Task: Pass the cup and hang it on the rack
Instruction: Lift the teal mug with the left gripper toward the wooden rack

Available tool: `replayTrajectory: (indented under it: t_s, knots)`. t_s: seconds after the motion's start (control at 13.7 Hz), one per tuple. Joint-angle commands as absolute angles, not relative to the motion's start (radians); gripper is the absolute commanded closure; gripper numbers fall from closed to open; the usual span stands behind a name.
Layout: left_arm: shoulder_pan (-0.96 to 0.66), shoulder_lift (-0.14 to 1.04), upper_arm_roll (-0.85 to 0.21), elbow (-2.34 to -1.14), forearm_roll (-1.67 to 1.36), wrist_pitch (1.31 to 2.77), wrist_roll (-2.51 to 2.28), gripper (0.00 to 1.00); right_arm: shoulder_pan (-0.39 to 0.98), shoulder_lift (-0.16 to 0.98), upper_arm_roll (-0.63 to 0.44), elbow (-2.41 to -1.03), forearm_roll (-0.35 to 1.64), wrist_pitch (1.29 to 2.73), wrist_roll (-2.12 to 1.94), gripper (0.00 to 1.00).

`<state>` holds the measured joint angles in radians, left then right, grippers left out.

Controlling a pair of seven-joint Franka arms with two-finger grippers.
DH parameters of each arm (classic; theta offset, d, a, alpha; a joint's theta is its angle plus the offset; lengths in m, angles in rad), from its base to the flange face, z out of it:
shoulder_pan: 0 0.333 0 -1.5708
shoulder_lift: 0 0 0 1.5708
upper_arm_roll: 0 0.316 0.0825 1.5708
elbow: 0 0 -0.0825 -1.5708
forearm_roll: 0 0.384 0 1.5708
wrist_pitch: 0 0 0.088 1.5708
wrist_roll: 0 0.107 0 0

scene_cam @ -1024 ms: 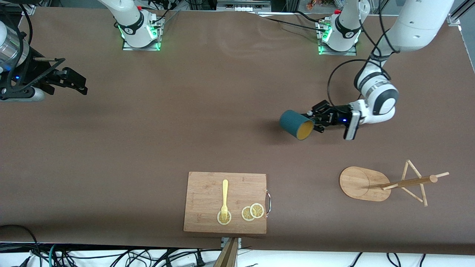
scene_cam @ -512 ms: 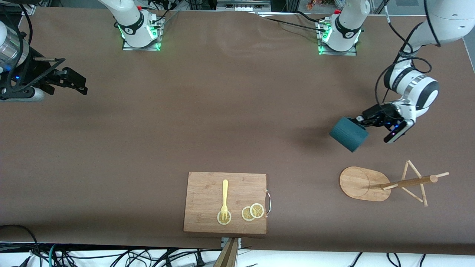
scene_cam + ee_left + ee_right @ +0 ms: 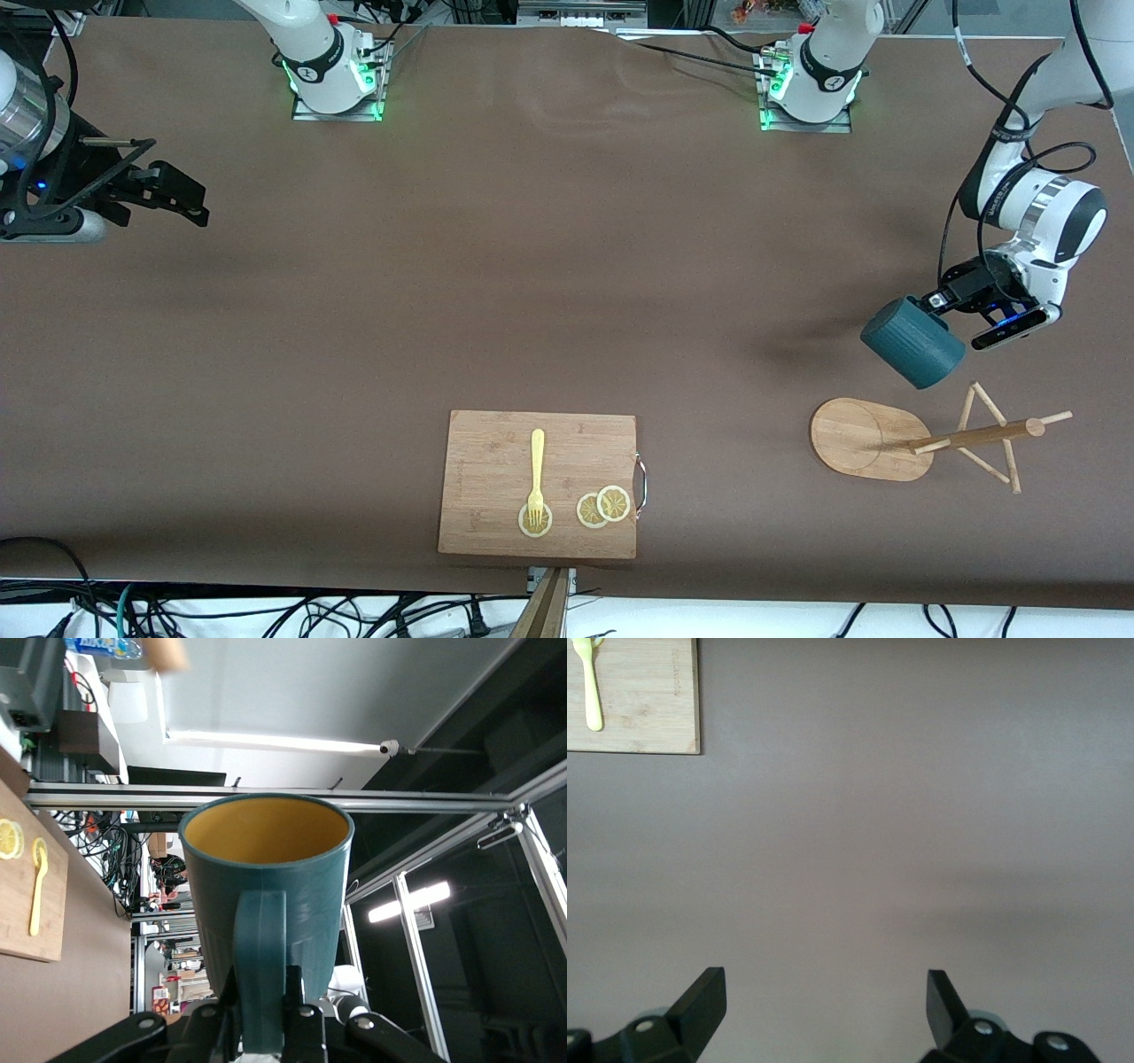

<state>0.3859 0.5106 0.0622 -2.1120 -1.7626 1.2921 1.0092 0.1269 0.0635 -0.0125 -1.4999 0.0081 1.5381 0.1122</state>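
The dark teal ribbed cup point(image 3: 912, 342) hangs in the air, tilted, over the table close to the rack. My left gripper point(image 3: 943, 301) is shut on its loop handle. In the left wrist view the cup point(image 3: 266, 877) fills the middle, its yellowish inside showing, and the left gripper point(image 3: 263, 992) pinches the handle from both sides. The bamboo rack point(image 3: 864, 439) stands at the left arm's end of the table, with a round post point(image 3: 974, 434) and thin pegs. My right gripper point(image 3: 177, 199) waits open at the right arm's end, and the right gripper point(image 3: 824, 992) has only bare table under it.
A rectangular bamboo cutting board point(image 3: 478, 461) lies near the table's front edge, with a yellow fork point(image 3: 536, 474) and lemon slices point(image 3: 602, 507) on it. A corner of that board point(image 3: 647, 700) shows in the right wrist view. Both arm bases stand along the edge farthest from the front camera.
My left arm has carried the cup from the table's middle toward the left arm's end, close to the rack. The cup's mouth has turned away from the front camera. The right arm has stayed still.
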Motion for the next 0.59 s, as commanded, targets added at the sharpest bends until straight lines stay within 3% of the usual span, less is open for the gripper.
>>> replayTrajectory:
  t_s: [0.0, 0.51]
  knots:
    - [0.439, 0.578, 0.04, -2.042, -1.775, 1.249, 0.931, 1.0, 0.124, 0.066, -0.008, -1.485, -0.002, 1.525, 0.11, 0.0]
    - [0.5, 0.638, 0.038, -1.957, -1.775, 1.243, 0.685, 1.0, 0.124, 0.066, -0.008, -1.485, -0.002, 1.523, 0.11, 0.0]
